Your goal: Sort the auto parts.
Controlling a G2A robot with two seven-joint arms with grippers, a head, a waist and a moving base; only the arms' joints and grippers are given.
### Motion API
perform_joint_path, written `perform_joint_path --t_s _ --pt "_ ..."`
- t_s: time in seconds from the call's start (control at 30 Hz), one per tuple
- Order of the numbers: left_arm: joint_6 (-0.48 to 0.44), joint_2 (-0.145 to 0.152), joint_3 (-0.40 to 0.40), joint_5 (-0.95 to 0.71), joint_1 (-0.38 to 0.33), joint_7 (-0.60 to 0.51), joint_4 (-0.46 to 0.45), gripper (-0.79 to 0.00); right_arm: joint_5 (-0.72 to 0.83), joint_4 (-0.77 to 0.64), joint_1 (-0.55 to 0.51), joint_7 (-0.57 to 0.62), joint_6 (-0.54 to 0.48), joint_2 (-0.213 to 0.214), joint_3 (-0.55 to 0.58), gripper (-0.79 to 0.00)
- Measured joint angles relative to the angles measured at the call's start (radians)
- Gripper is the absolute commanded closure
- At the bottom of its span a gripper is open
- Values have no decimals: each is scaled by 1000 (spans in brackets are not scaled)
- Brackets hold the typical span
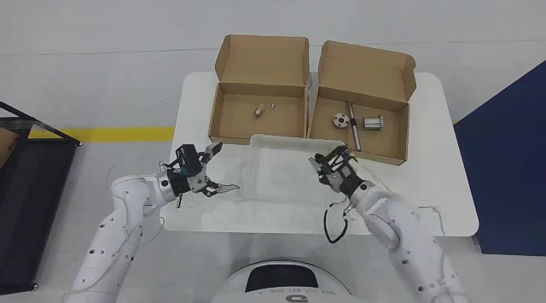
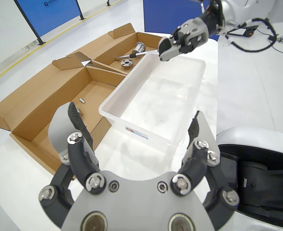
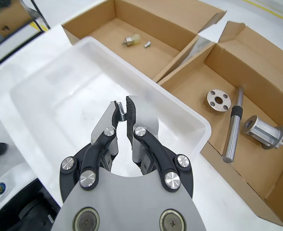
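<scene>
My right gripper (image 3: pixel 122 108) is shut on a small threaded bolt (image 3: pixel 120 111), held above the right end of the clear plastic bin (image 1: pixel 281 142). It also appears in the top view as the right gripper (image 1: pixel 328 166) and in the left wrist view as the right gripper (image 2: pixel 165 52). My left gripper (image 2: pixel 134 121) stands open with nothing between its fingers, at the bin's left end, left gripper (image 1: pixel 220 166). The left cardboard box (image 1: pixel 226 124) holds a small fitting (image 3: pixel 131 40) and a small screw (image 3: pixel 147 44). The right cardboard box (image 1: pixel 397 136) holds a flange disc (image 3: pixel 218 100), a steel rod (image 3: pixel 235 123) and a cylindrical part (image 3: pixel 264 132).
The white table (image 1: pixel 435 192) carries both boxes at the back and the bin in the middle. A black rack (image 1: pixel 26 183) stands on the floor at the left. A yellow floor line (image 1: pixel 119 134) runs behind it.
</scene>
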Motion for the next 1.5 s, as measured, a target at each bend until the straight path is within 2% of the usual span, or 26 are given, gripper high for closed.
perform_joint_path --t_s 0.13,0.27,0.4,0.63,1.0,1.1,1.2,1.3,1.37,1.5 --pt "0 0 0 0 0 0 0 -785 151 34 39 -5 -244 20 95 0" --pt "0 0 0 0 0 0 0 -785 347 99 118 55 -471 39 163 0" --pt "0 0 0 0 0 0 0 -785 530 148 201 166 -575 56 178 0" --pt "0 0 0 0 0 0 0 -785 770 161 276 343 -578 89 154 0" --pt "0 0 0 0 0 0 0 -785 795 153 272 333 -579 89 131 0" --pt "0 0 0 0 0 0 0 -785 948 193 314 378 -579 101 57 0" --pt "0 0 0 0 0 0 0 -785 1200 227 379 514 -579 115 -26 0" --pt "0 0 0 0 0 0 0 -785 1353 226 375 540 -579 115 -19 0" --pt "0 0 0 0 0 0 0 -785 1330 226 374 498 -579 115 -16 0" --pt "0 0 0 0 0 0 0 -785 1185 226 374 495 -579 115 -16 0"
